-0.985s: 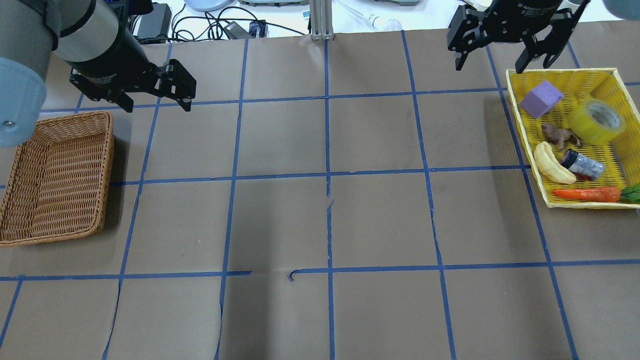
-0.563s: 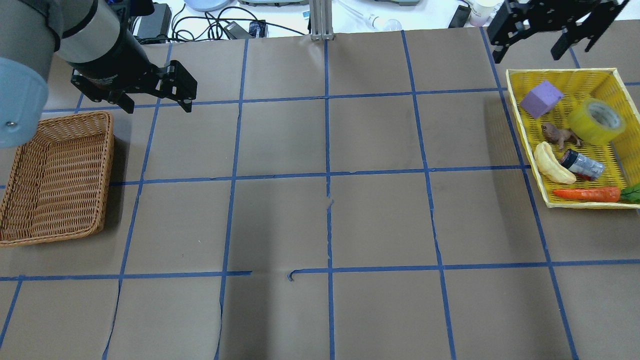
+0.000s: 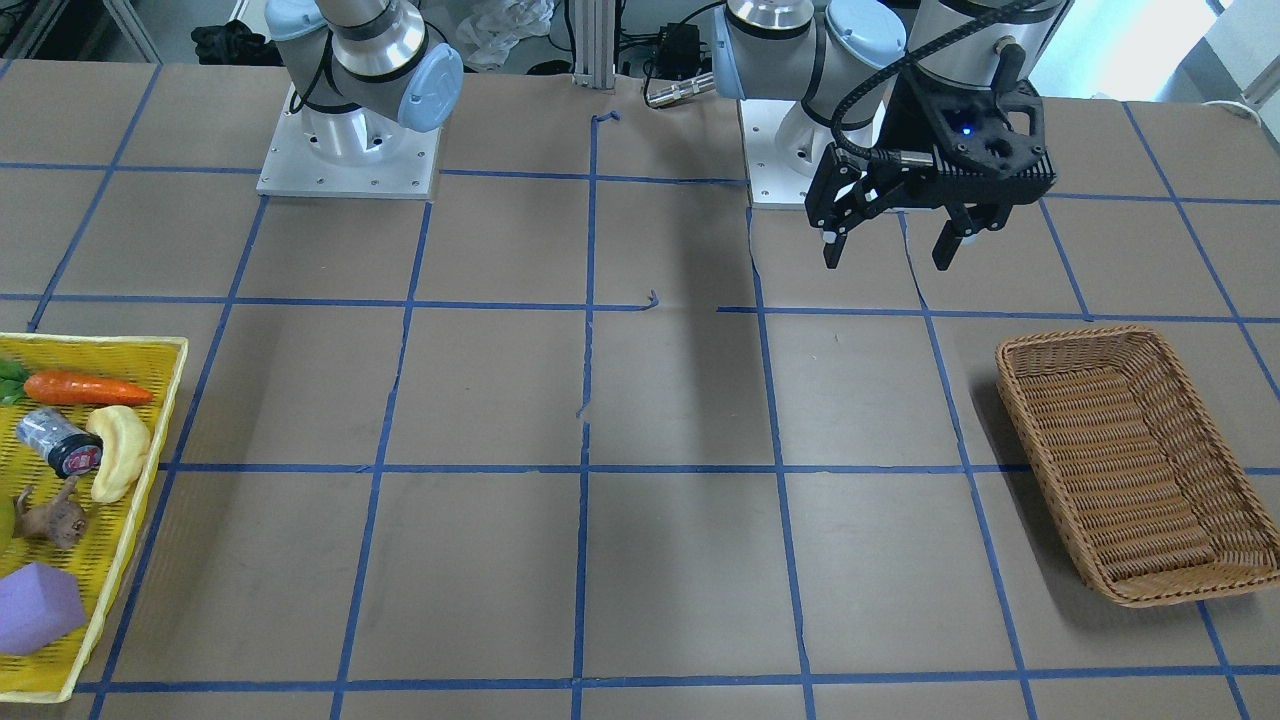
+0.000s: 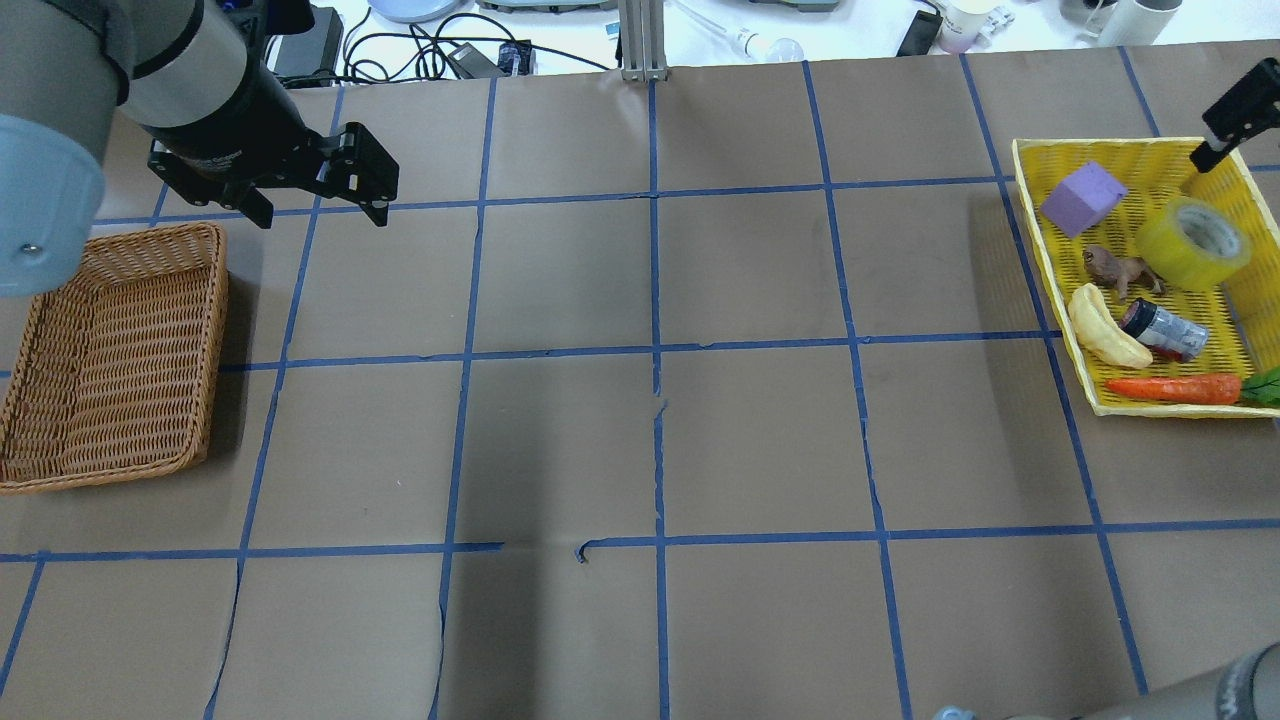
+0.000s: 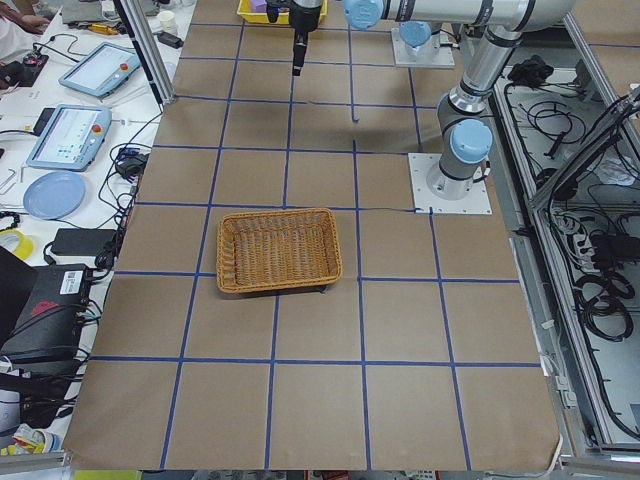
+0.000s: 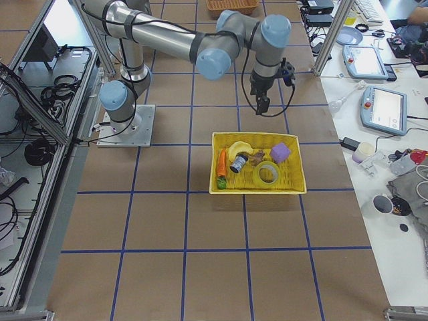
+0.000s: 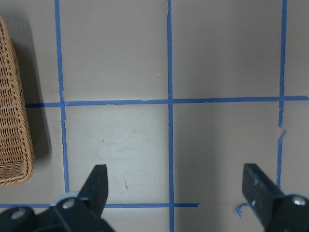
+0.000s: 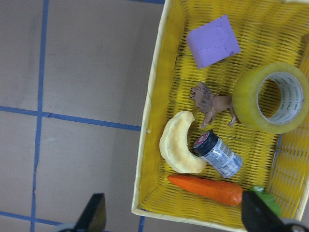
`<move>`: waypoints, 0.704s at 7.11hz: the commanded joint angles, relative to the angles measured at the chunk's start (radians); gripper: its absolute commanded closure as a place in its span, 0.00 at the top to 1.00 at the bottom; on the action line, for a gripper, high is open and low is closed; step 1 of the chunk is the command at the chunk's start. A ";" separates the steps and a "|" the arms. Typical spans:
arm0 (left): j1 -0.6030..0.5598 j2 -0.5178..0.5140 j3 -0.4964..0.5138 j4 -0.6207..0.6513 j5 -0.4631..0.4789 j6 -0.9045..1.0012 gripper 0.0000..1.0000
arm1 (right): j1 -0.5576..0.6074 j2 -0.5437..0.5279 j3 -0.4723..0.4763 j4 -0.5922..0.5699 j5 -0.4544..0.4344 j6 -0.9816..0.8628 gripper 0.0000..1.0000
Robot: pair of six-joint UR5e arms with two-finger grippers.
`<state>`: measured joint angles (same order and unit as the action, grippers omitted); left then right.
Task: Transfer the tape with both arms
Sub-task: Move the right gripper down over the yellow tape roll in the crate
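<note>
The tape [image 4: 1192, 243] is a thick yellow roll lying on its side in the yellow basket [image 4: 1120, 143] at the right. It also shows in the right wrist view [image 8: 246, 99] and the exterior right view [image 6: 257, 175]. My right gripper [image 8: 174, 215] is open and empty, high above the basket's near left corner, apart from the tape. Only one of its fingers [image 4: 1228, 118] shows in the overhead view, at the right edge. My left gripper [image 4: 320, 213] is open and empty above the table, just beyond the wicker basket [image 4: 218, 350]. It also shows in the front view [image 3: 886, 260].
The yellow basket also holds a purple block [image 4: 1083, 197], a toy lion [image 4: 1118, 270], a banana [image 4: 1105, 327], a black cylinder [image 4: 1163, 330] and a carrot [image 4: 1175, 388]. The wicker basket [image 3: 1130, 335] holds nothing. Blue tape lines grid the brown table.
My right gripper has moved to the right, over the yellow basket, and mostly out of the overhead view. My left gripper has barely moved. The tape has not moved.
</note>
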<state>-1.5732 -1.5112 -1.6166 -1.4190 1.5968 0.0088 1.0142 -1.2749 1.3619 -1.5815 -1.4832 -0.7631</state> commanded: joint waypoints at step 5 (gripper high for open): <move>0.001 -0.003 0.000 0.011 0.002 0.010 1.00 | -0.085 0.299 0.063 -0.348 0.050 -0.329 0.78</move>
<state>-1.5725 -1.5130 -1.6165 -1.4092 1.5978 0.0189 0.9302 -1.0039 1.4124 -1.9101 -1.4331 -1.0845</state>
